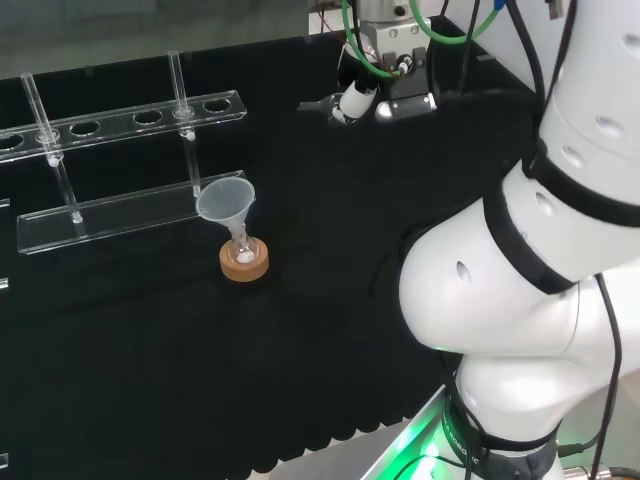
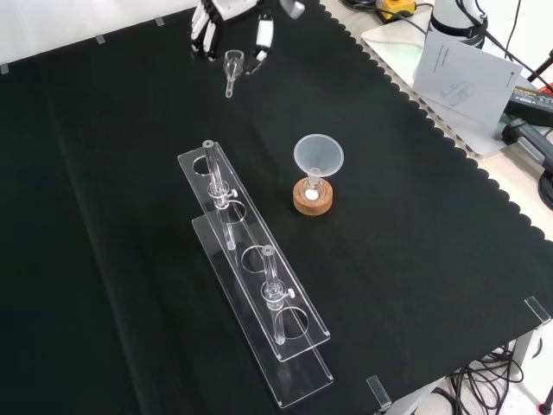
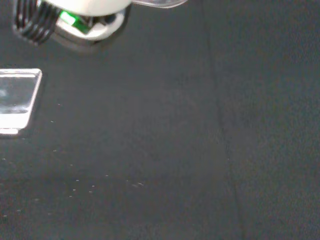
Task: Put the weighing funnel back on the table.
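Black-clothed table (image 2: 104, 216): rack (image 2: 298, 372), cork ring (image 2: 313, 204).

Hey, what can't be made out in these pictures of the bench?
- Front view: the top edge cuts off the hand, but the weighing funnel it grips is visible.
- Head view: the arm's white links hide the cloth behind them.
- Front view: the white bit in the flask under the funnel is too small to identify.

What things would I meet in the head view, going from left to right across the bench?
first test tube → second test tube → funnel → hand → arm's white links
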